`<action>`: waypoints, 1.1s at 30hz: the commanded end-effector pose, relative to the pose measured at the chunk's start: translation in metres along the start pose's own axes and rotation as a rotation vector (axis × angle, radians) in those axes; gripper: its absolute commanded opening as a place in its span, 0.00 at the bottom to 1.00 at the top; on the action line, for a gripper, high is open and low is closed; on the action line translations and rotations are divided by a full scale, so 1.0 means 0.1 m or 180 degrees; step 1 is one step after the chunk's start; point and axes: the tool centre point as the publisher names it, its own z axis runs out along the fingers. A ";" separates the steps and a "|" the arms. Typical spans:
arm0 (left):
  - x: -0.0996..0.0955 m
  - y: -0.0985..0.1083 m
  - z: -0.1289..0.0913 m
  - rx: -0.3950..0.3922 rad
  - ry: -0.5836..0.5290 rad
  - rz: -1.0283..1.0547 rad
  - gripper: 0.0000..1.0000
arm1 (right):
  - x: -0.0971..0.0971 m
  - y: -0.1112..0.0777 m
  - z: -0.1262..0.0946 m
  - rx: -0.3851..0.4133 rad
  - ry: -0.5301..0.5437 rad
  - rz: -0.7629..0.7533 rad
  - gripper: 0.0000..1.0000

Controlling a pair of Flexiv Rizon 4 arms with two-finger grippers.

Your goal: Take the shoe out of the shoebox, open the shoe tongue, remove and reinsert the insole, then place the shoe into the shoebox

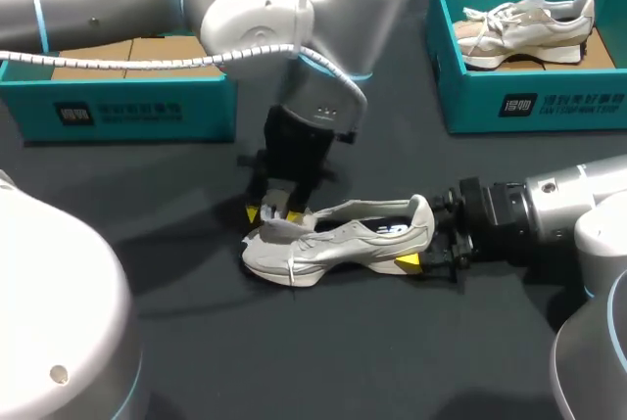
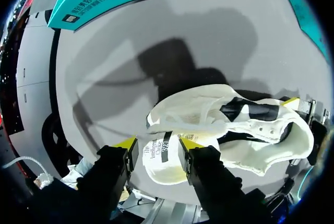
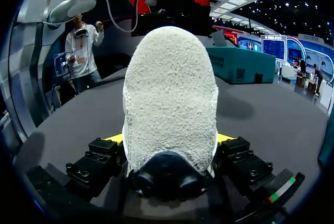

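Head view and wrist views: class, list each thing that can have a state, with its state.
shoe: on the table, tongue lifted.
left gripper: shut on tongue.
right gripper: shut on the shoe's heel.
left shoebox: open, no shoe visible.
right shoebox: open, second shoe inside.

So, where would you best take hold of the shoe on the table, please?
By the heel, from behind and level with the table: the shoe stands upright on its sole, narrow there, as the right gripper holds it. The left gripper pinches the tongue.
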 end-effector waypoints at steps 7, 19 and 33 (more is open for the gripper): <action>-0.06 -0.05 -0.72 0.0584 0.0442 0.0983 0.63 | 0.01 0.00 0.00 0.0015 -0.0002 0.0002 0.00; 0.38 -0.08 -1.27 0.0982 0.0631 0.2852 0.00 | 0.01 0.00 0.00 0.0015 -0.0002 0.0002 0.00; 0.62 -0.03 -1.30 0.1470 0.0331 0.3935 0.00 | 0.01 0.00 0.00 0.0015 -0.0002 0.0002 0.00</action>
